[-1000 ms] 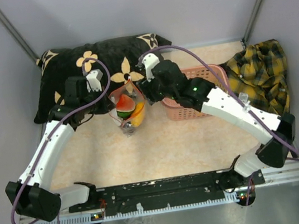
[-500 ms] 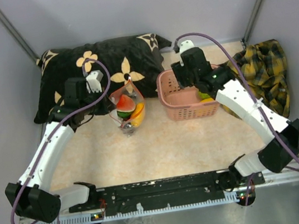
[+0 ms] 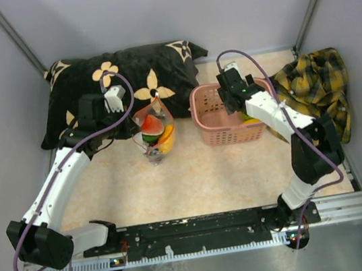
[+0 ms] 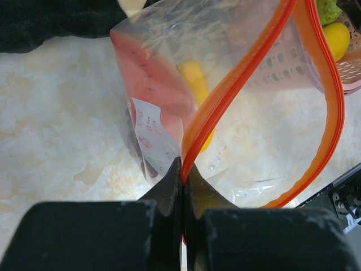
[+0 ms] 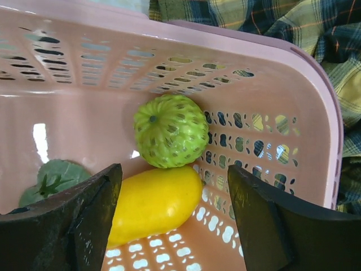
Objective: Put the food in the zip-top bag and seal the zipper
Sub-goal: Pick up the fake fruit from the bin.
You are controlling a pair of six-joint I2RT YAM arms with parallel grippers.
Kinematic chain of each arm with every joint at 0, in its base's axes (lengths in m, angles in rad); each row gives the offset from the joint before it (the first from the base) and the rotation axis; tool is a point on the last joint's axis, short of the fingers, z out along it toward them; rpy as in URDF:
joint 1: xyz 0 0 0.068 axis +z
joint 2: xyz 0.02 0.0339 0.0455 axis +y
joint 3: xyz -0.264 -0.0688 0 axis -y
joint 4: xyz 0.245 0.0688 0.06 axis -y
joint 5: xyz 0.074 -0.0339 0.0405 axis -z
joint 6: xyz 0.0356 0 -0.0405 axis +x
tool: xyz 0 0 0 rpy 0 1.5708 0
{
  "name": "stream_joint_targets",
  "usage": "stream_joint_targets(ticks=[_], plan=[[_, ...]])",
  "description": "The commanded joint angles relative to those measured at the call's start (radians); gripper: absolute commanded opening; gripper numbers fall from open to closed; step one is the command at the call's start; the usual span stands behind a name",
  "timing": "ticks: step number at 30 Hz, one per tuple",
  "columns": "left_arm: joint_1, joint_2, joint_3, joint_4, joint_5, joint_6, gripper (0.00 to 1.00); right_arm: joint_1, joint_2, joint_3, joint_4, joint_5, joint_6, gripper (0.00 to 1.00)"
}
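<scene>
From above, the zip-top bag (image 3: 156, 139) stands on the bench (image 3: 194, 174) just in front of the black flowered pillow (image 3: 124, 72), mouth up, with the watermelon slice (image 3: 153, 125) and an orange piece already inside. To its right sits the pink basket (image 3: 225, 135), and the right tool (image 3: 231, 97) hangs over the basket's inside.

At the left wrist, the left tool (image 4: 182, 169) is pinched tight on the zipper (image 4: 237, 83) at one end of the mouth. The two red-orange edges bow apart beyond it, so the mouth gapes.

At the right wrist, the fingers stand wide apart and hold nothing. Below them in the basket's corner lie the bumpy green fruit (image 5: 171, 131) and a yellow piece (image 5: 155, 203), touching each other.

The step in hand looks like fetching the next fruit, and sealing is some way off. The next move calls for dropping around one fruit alone, closing firmly on its rounded body, and carrying it to the held-open mouth.
</scene>
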State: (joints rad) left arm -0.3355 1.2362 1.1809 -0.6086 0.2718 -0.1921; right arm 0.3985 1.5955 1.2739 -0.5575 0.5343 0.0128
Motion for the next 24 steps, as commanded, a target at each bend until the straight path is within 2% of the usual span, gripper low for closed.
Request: stream_joint_targets(ticks=[1, 12, 17, 24], plan=[[0.007, 0.004, -0.007, 0.019, 0.021, 0.014, 0.0, -0.018, 0.044, -0.005, 0.11, 0.086, -0.008, 0.78], [0.007, 0.006, -0.01, 0.019, 0.03, 0.013, 0.0, -0.062, 0.167, -0.081, 0.228, 0.07, -0.017, 0.82], [0.007, 0.009, -0.012, 0.021, 0.034, 0.013, 0.0, -0.064, 0.196, -0.139, 0.307, 0.125, -0.017, 0.82], [0.007, 0.009, -0.013, 0.021, 0.04, 0.01, 0.0, -0.067, 0.219, -0.174, 0.363, 0.112, -0.022, 0.81]])
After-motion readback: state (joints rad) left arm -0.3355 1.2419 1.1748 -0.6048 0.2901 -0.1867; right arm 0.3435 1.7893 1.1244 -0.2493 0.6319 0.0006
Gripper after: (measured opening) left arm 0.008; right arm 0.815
